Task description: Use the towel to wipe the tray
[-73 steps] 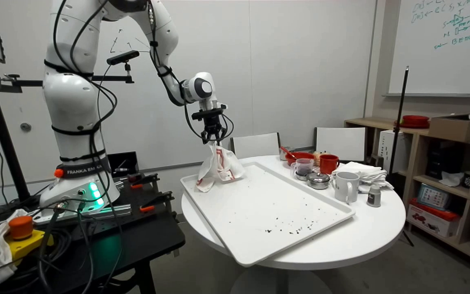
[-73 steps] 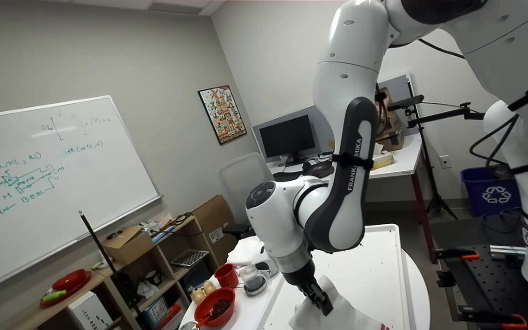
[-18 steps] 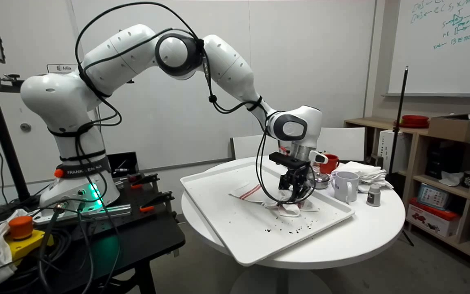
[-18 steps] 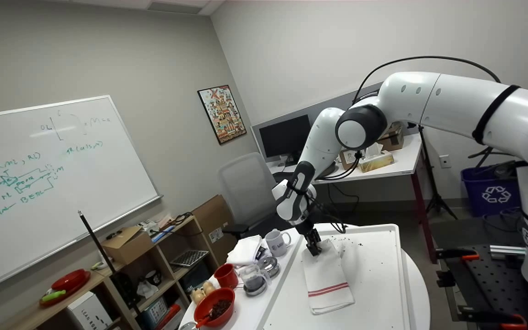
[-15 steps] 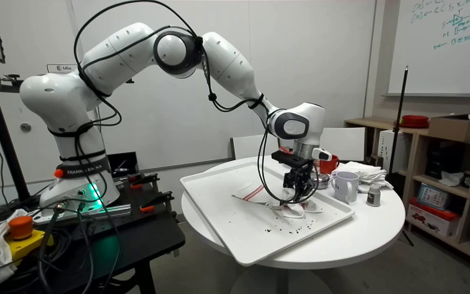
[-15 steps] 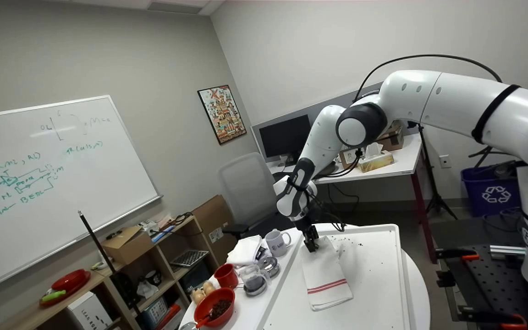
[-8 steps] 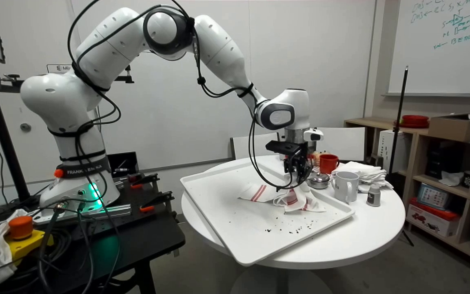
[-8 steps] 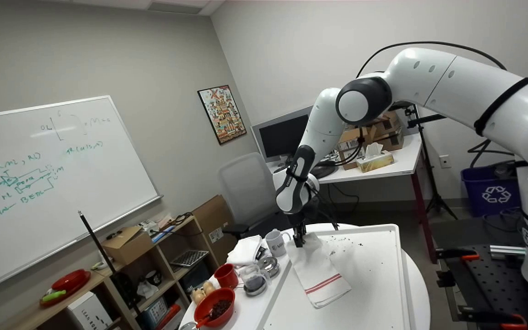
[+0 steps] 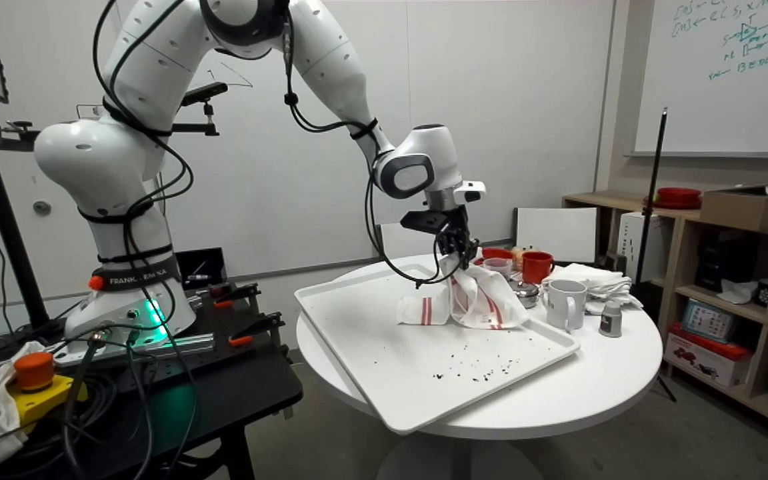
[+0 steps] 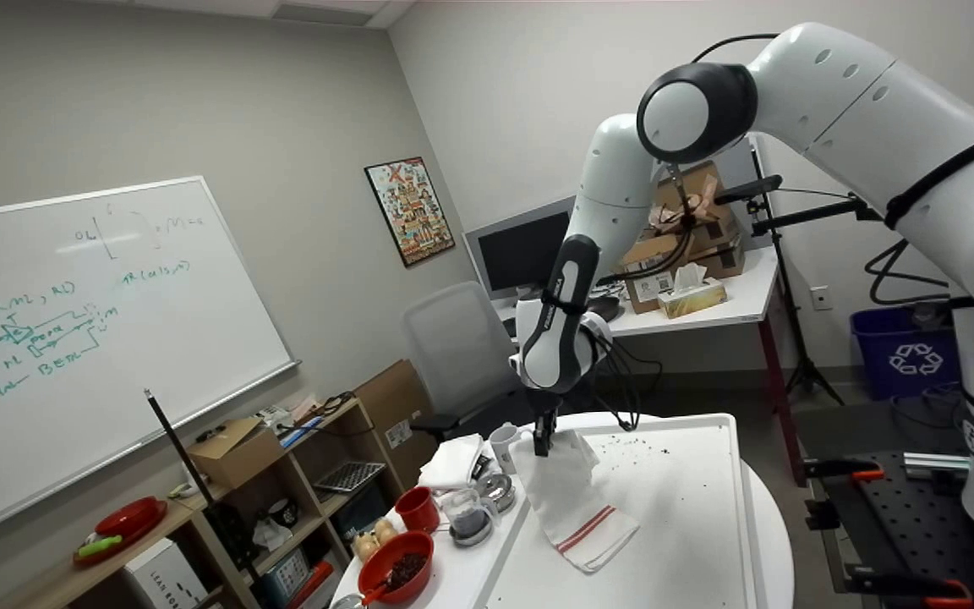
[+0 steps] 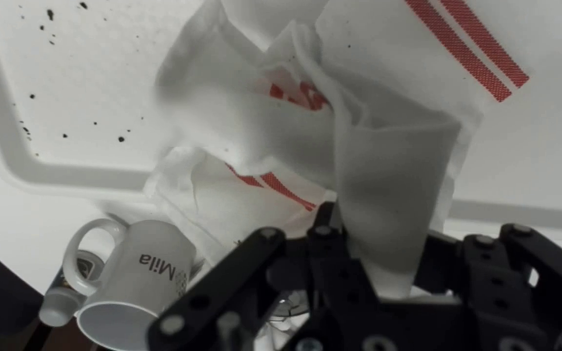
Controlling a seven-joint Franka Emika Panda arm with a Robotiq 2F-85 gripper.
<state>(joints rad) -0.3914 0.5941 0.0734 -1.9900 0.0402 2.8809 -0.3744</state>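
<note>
The towel [image 10: 570,499] hangs gripped in the hand [image 10: 543,448], lower end on the tray [image 10: 690,524]. In the wrist view it hides a stretch of rim [image 11: 86,175]; open room spreads toward the opposite long rim. The towel's long axis slants down from the hand — striped end pointing away from the dark specks [image 11: 121,139]. Beyond the rim stands a white mug [image 9: 566,305].

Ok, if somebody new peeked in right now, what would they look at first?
Probably the big white arm, arched over toward the table. Next, maybe the striped towel pinched in the gripper, its lower end on the tray. Then perhaps the dark specks toward one end of the tray, or the red mug on the table.
</note>
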